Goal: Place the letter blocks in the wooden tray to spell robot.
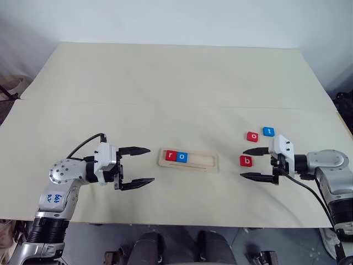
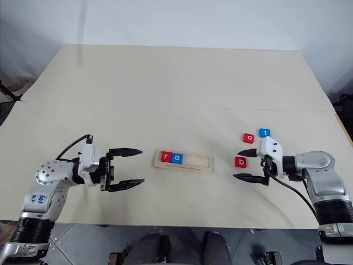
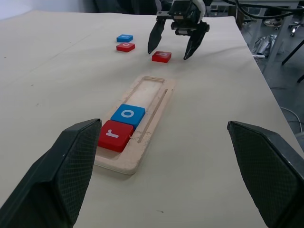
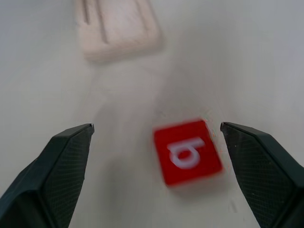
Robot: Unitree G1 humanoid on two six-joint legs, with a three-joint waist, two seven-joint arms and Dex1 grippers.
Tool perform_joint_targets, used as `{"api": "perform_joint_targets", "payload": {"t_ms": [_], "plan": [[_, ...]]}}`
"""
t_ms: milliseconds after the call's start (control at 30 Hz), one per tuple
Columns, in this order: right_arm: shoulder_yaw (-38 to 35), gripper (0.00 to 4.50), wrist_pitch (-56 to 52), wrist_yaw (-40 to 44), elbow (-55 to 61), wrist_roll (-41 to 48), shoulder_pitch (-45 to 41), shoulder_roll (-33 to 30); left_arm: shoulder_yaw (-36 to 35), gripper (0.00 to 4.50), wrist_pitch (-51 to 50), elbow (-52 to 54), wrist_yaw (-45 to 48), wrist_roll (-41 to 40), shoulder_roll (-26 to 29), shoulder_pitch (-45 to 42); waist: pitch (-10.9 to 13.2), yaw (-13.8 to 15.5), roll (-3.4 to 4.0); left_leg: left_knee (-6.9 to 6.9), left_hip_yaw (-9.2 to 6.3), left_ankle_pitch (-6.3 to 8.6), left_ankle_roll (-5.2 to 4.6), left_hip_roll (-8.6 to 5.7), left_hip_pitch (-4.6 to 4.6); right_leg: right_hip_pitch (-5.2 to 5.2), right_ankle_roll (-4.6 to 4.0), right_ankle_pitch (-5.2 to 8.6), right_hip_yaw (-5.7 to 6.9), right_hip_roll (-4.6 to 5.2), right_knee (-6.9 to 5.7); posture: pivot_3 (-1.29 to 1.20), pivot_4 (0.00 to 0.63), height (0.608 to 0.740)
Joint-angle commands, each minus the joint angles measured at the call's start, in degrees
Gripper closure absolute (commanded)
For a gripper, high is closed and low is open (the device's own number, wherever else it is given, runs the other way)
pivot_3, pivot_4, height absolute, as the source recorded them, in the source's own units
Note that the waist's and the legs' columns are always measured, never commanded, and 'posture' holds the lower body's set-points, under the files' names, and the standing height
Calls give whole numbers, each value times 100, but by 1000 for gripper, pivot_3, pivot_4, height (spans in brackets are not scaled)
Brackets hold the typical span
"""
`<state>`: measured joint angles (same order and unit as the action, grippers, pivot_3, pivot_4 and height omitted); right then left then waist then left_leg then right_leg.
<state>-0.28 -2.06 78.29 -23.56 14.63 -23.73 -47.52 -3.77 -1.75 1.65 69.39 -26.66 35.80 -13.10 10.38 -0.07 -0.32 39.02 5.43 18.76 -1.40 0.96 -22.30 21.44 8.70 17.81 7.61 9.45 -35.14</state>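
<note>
Between the wide-open, empty right pincer prongs lies the red b, untouched on the tabletop. Beyond it sit red o and blue t. Facing the open, empty left pincer, the tray holds 2 of 5: r, o.
</note>
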Motion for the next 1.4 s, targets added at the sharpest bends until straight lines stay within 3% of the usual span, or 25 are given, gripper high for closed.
{"api": "perform_joint_targets", "payload": {"t_ms": [33,200,233,333,533,633,800,1100,1267,1400], "plan": [[-5,28,180,90,-343,-87,-192,-27,-71,0,79,107,-12,-59,-1,-85,0,-3,0,0,0,0,0,0,0,0,0,0,0,0,0,0,150,740],[91,28,216,179,-721,-187,-442,97,-23,0,61,166,-21,-67,-39,-76,0,-11,0,0,0,0,0,2,1,0,0,0,0,-1,-5,0,150,740],[100,200,215,201,-761,-187,-478,126,-16,0,61,157,-14,-67,-44,-85,0,-12,0,1,0,0,0,2,2,1,0,0,0,-1,-6,0,150,740],[111,959,221,248,-823,-173,-548,200,-10,0,74,111,8,-62,-49,-113,0,-13,0,4,0,0,0,2,2,0,0,0,-1,-1,-8,0,150,740],[67,3016,118,291,-736,-143,-518,155,-17,0,67,22,24,-39,-33,-201,0,-6,0,4,0,0,0,1,1,0,0,0,-1,0,-8,0,150,740],[23,3032,-204,356,-411,-42,-540,37,12,0,63,-40,12,-15,-58,-289,0,-8,0,5,0,0,0,1,2,0,0,0,-1,0,-8,0,150,740],[3,3032,-1554,250,1150,379,-472,-72,73,0,137,-288,26,58,-158,-463,1,-2,4,6,-1,0,0,2,1,3,0,0,-1,0,-14,0,150,740],[357,3032,-3590,-1021,3205,705,-651,380,261,0,276,-832,144,225,-254,-829,1,3,4,6,-4,0,1,1,-1,5,0,0,-1,1,-15,0,150,740],[712,3032,-3925,-1525,3557,625,-605,685,273,0,377,-1062,196,268,-297,-978,1,12,3,7,-5,0,0,-5,-7,9,0,0,0,4,-14,0,150,740],[1165,3032,-3512,-1771,3295,238,-692,954,270,0,434,-1090,162,279,-355,-967,1,-5,3,6,-4,0,0,-4,-7,10,0,0,3,2,-16,0,150,740]]}}
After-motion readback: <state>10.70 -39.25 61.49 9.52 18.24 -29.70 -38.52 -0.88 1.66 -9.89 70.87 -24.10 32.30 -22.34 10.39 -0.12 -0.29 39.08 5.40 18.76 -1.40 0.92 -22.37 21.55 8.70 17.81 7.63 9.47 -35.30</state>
